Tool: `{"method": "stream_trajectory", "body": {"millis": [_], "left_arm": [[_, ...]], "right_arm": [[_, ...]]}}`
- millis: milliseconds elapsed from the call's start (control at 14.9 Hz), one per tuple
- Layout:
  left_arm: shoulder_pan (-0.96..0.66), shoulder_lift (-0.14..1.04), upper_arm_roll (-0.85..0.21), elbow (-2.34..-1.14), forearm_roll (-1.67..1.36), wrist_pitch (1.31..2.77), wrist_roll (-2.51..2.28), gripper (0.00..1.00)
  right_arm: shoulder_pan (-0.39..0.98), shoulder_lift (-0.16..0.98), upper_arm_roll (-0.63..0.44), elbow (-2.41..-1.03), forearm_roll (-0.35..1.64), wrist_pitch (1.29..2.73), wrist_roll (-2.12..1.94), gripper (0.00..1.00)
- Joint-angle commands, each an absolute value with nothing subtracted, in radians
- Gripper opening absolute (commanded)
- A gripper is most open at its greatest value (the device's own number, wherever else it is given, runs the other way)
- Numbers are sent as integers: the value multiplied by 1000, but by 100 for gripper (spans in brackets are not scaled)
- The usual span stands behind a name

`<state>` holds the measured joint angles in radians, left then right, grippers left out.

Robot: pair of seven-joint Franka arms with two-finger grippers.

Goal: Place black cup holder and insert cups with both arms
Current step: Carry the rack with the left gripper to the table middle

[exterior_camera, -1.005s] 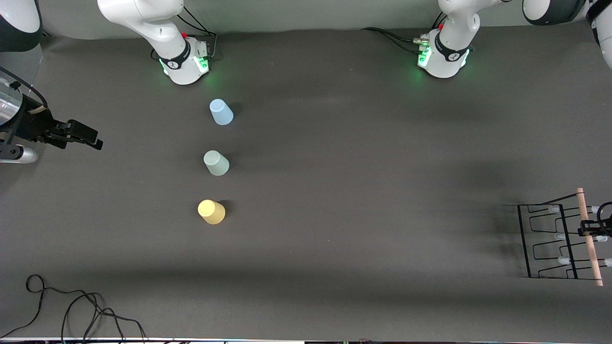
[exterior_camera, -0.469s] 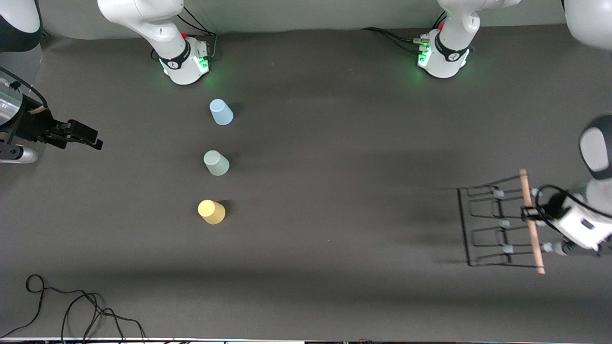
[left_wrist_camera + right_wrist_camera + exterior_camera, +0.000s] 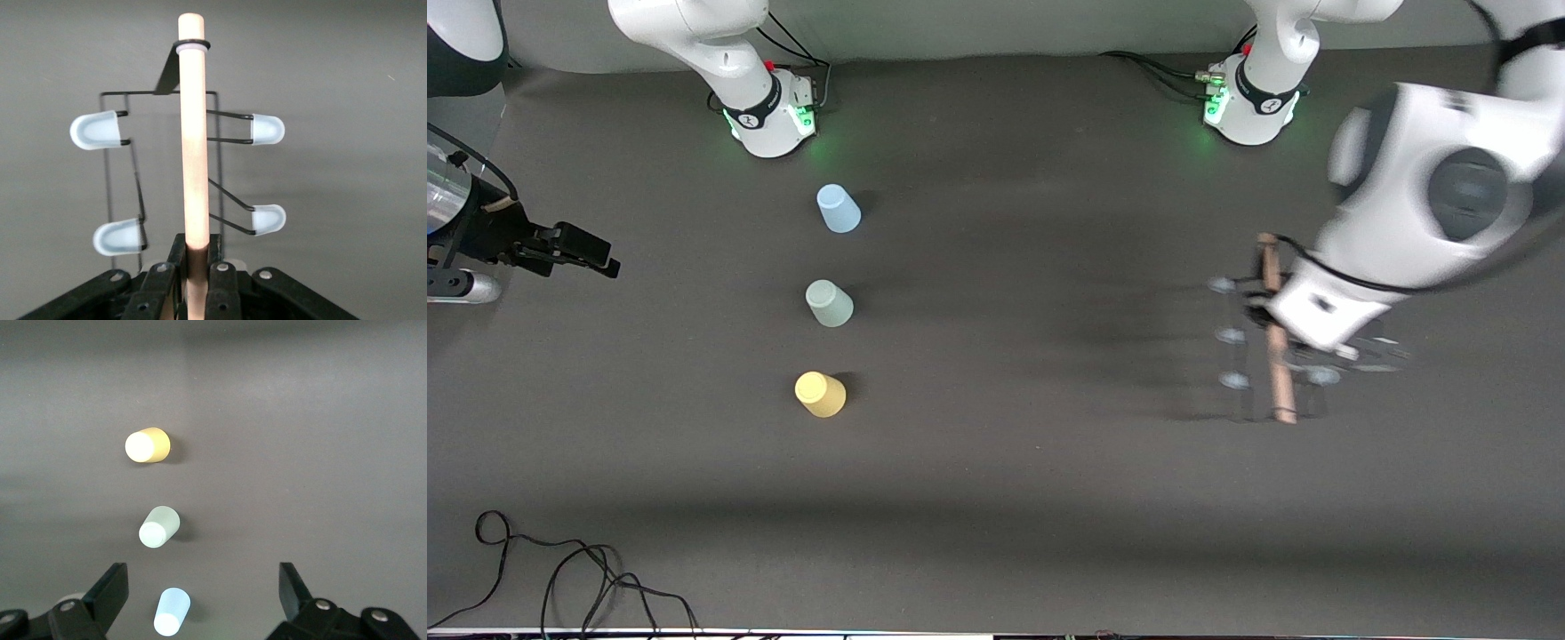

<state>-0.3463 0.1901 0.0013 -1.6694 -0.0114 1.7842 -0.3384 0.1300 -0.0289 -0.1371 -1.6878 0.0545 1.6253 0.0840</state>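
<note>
My left gripper is shut on the light wooden rod handle of the black cup holder and holds it above the table toward the left arm's end. Its whitish-capped prongs stick out on both sides of the handle. In the left wrist view the left gripper clamps the rod. Three cups stand upside down in a row: light blue, pale green, yellow. My right gripper is open and empty, over the right arm's end of the table. Its wrist view shows the yellow, green and blue cups beneath the right gripper.
The arm bases stand along the table edge farthest from the front camera. Loose black cables lie at the near corner by the right arm's end. A dark grey mat covers the table.
My left arm has carried the cup holder from the table's edge at its end toward the middle and away from the front camera, turning it. The right arm and the cups have not moved.
</note>
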Motion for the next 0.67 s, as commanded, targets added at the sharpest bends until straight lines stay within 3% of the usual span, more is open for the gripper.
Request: {"method": "stream_trajectory", "body": {"millis": [0, 335, 603], "left_arm": [[-478, 178, 20, -1710, -11, 1815, -469, 0], [-711, 302, 20, -1704, 9, 1940, -797, 0], [-781, 354, 20, -1703, 18, 2015, -868, 0]], "right_arm": [[143, -37, -133, -1694, 34, 1618, 90, 100], [153, -37, -133, -1695, 34, 1617, 104, 100], [153, -35, -133, -1695, 34, 1618, 104, 100]]}}
